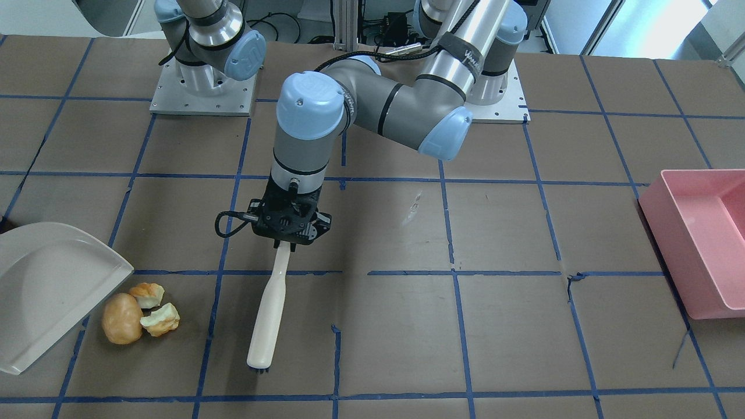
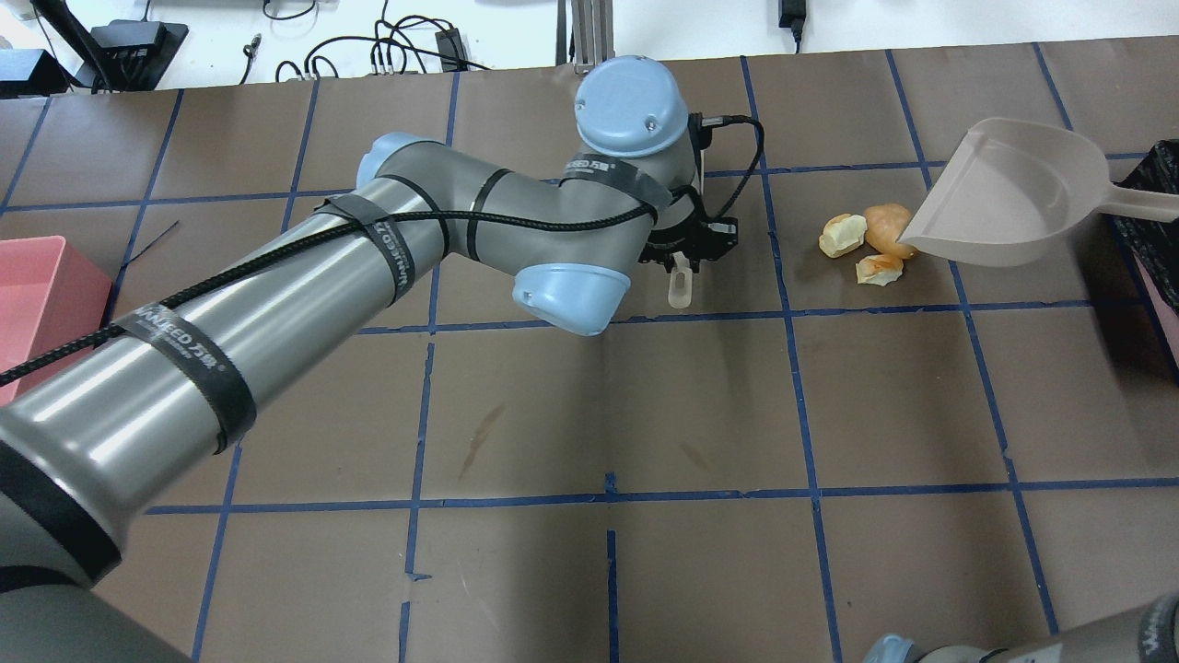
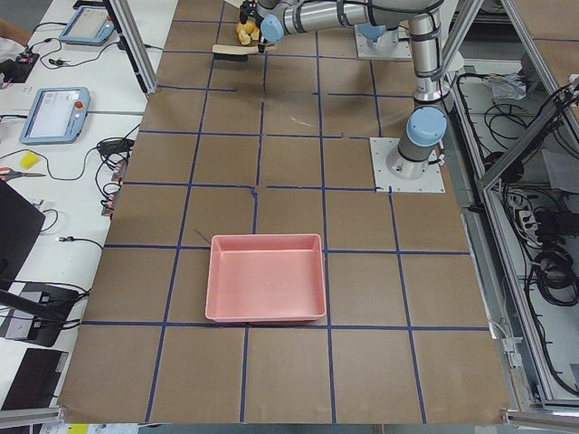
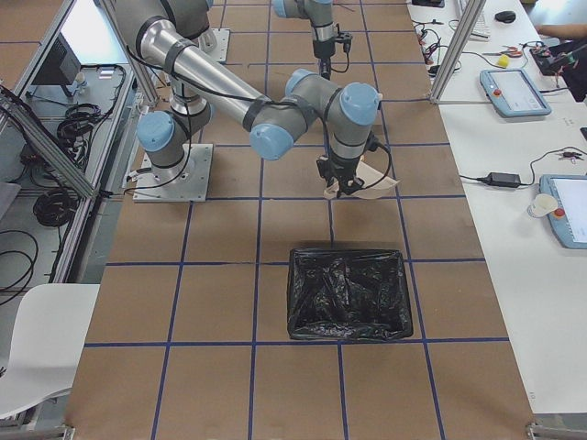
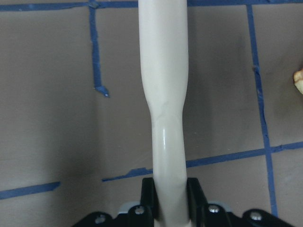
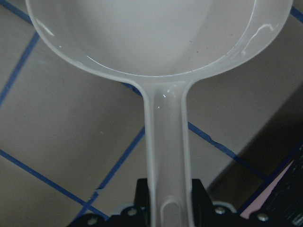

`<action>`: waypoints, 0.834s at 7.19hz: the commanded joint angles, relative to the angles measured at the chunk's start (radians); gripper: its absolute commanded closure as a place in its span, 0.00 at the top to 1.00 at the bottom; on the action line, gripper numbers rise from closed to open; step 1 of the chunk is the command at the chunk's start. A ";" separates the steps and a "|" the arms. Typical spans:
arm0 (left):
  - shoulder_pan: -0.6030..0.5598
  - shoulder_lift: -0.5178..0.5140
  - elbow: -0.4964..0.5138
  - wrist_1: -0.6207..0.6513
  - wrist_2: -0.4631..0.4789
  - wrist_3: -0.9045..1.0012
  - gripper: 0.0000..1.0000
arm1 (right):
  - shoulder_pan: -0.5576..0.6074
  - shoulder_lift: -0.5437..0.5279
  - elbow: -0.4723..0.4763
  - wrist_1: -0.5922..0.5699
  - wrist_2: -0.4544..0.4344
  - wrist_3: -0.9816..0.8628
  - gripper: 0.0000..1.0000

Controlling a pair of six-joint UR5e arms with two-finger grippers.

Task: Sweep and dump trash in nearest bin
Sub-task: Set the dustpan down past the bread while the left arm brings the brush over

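Looking at the trash first, I am seeing all three scraps sitting in a tight cluster on the table point(image 1: 407, 326), over on the robot's right side. A round tan-brown roll point(image 1: 121, 326) is lying there with a robot-side chunk point(image 1: 146, 294) and a brush-side chunk point(image 1: 161, 319), both pale yellow-orange and torn, both pressing up against it.

A grey dustpan point(image 1: 46, 285) is facing the cluster with its open lip just beside the roll; I am not able to tell whether lip and roll are touching. The right gripper point(image 6: 169, 198) is clamping the dustpan's handle, with a finger showing on each side of it in the right wrist view.

On the cluster's other side, near but apart from the scraps, a cream-handled brush point(image 1: 269, 302) is pointing its dark-bristled head away from the robot. The left gripper point(image 1: 289, 235) is squeezing the narrow end of that handle between closed fingers. Whether the bristles are resting on the table, I am not able to tell.

Farther out, a black-lined bin point(image 4: 348, 293) is standing on the robot's right, near the dustpan's handle end. A pink bin point(image 1: 698, 244) is sitting well apart at the table's left end.
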 commanded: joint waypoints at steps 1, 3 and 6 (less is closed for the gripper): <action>-0.091 -0.045 0.041 0.001 0.007 -0.070 0.00 | -0.019 0.118 -0.124 -0.045 -0.012 -0.333 0.00; -0.166 -0.132 0.130 -0.001 0.072 -0.142 0.00 | -0.022 0.176 -0.142 -0.114 -0.012 -0.596 0.00; -0.237 -0.229 0.247 -0.011 0.121 -0.199 0.00 | 0.004 0.247 -0.135 -0.151 -0.009 -0.623 0.00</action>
